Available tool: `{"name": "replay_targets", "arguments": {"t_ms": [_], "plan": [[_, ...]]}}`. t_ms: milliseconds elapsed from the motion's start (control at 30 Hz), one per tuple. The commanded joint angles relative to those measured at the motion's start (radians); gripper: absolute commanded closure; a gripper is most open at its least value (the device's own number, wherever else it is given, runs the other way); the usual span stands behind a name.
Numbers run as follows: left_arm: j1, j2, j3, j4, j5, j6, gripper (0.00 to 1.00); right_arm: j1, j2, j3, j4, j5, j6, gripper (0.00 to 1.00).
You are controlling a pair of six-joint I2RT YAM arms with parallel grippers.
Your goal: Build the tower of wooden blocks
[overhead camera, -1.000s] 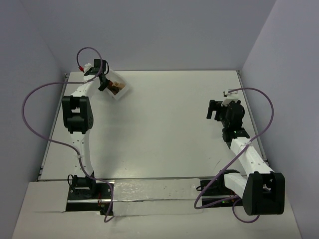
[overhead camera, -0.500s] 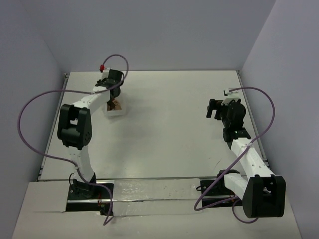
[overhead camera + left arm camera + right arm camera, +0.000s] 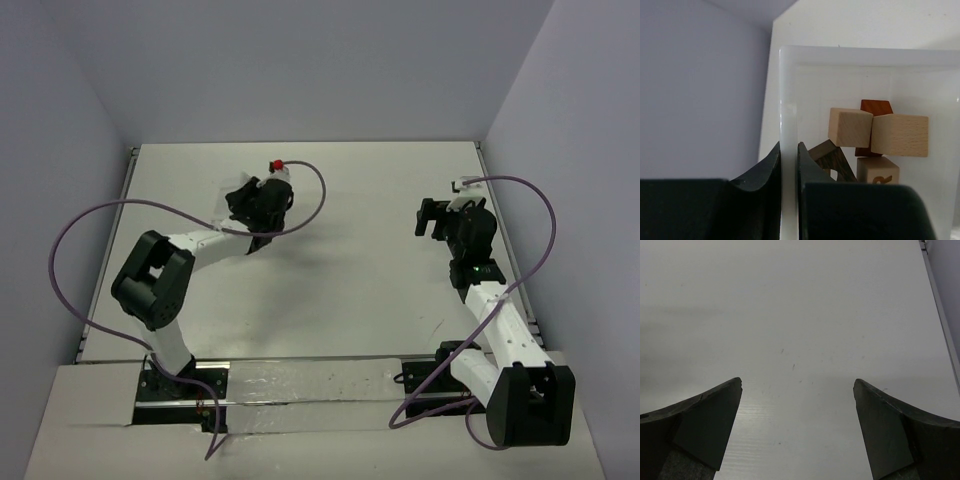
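Note:
My left gripper (image 3: 789, 145) is shut on the left wall of a white plastic bin (image 3: 788, 80). Several wooden blocks lie jumbled inside it: two light tan ones (image 3: 850, 127) (image 3: 900, 135), a reddish-brown one (image 3: 876, 107) behind them, a dark brown one (image 3: 832, 160) and a tan lettered one (image 3: 877, 170). No wood block tower is in view. In the top view the left gripper (image 3: 262, 205) hangs over the table's far middle-left and hides the bin. My right gripper (image 3: 432, 217) stands open at the right, with only bare table (image 3: 800, 315) between its fingers.
Walls close the table (image 3: 360, 270) in on the left, the back and the right. A purple cable (image 3: 90, 250) loops off the left arm and another (image 3: 530, 230) off the right arm.
The left arm has swung from the far-left corner toward the middle of the table, carrying the bin with it. The right arm has not moved.

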Motion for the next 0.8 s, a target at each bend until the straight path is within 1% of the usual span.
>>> {"name": "replay_targets", "arguments": {"t_ms": [0,67,200,300,367,400,433,767], "plan": [[-0.118,-0.064,-0.072,0.362,-0.138,0.327,1.00,-0.009,-0.026,0.048,0.016,-0.012,0.007,0.00],[-0.160,-0.054,-0.126,0.530,-0.163,0.464,1.00,-0.009,-0.026,0.050,0.015,-0.011,0.007,0.00],[-0.231,0.003,-0.226,0.957,-0.198,0.806,1.00,-0.007,-0.028,0.051,0.010,-0.014,0.007,0.00],[-0.268,0.086,-0.279,1.342,-0.201,1.105,1.00,-0.007,-0.029,0.053,0.010,-0.013,0.007,0.00],[-0.289,0.167,-0.296,1.626,-0.186,1.337,1.00,-0.010,-0.031,0.053,0.009,-0.012,0.007,0.00],[-0.298,0.203,-0.300,1.726,-0.175,1.430,1.00,-0.010,-0.032,0.053,0.008,-0.011,0.007,0.00],[-0.307,0.216,-0.304,1.741,-0.175,1.461,1.00,-0.010,-0.032,0.053,0.009,-0.012,0.007,0.00],[-0.368,0.265,-0.306,1.742,-0.212,1.486,1.00,-0.012,-0.032,0.053,0.010,-0.012,0.007,0.00]]}}
